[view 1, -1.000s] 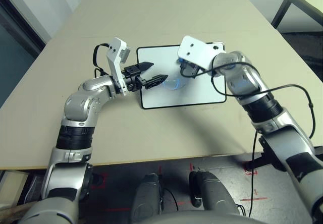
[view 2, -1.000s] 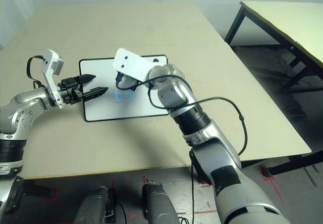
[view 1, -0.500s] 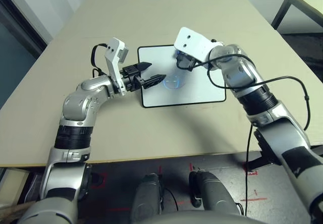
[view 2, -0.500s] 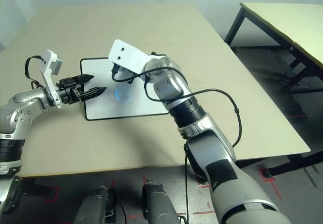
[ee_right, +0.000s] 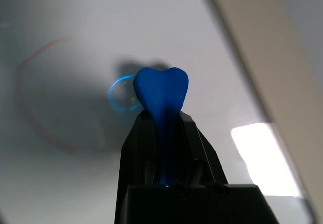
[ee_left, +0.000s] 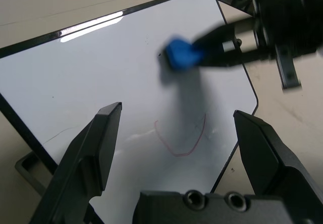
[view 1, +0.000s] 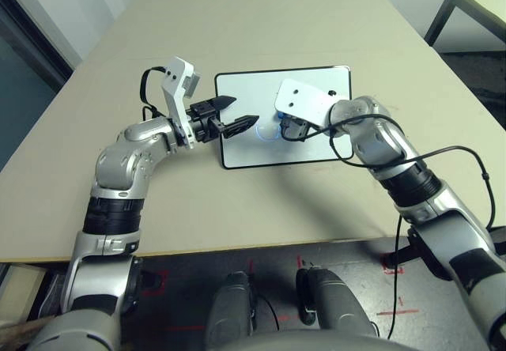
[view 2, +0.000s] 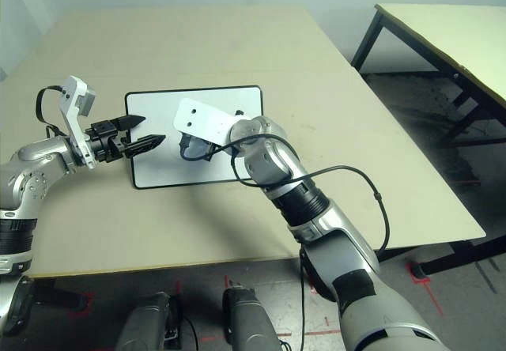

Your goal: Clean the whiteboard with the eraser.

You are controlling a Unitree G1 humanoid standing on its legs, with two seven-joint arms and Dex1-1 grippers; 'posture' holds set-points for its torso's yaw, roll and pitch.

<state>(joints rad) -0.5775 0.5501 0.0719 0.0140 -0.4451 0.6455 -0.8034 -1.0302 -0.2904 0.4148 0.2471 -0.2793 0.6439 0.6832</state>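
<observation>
Left eye view: left hand (view 1: 239,121) hovering open and empty over the left edge of the whiteboard (view 1: 316,149) lying on the table (view 1: 261,201). Right hand (view 1: 286,126) clamping the blue eraser (ee_left: 180,54) above mid-board, nearer the thin red scribble (ee_left: 179,141) lying towards the near edge. No legible writing.

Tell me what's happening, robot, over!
Right gripper shut on eraser, over whiteboard. Left gripper open at board's left edge. Red scribble not wiped. Nothing in the way.
</observation>
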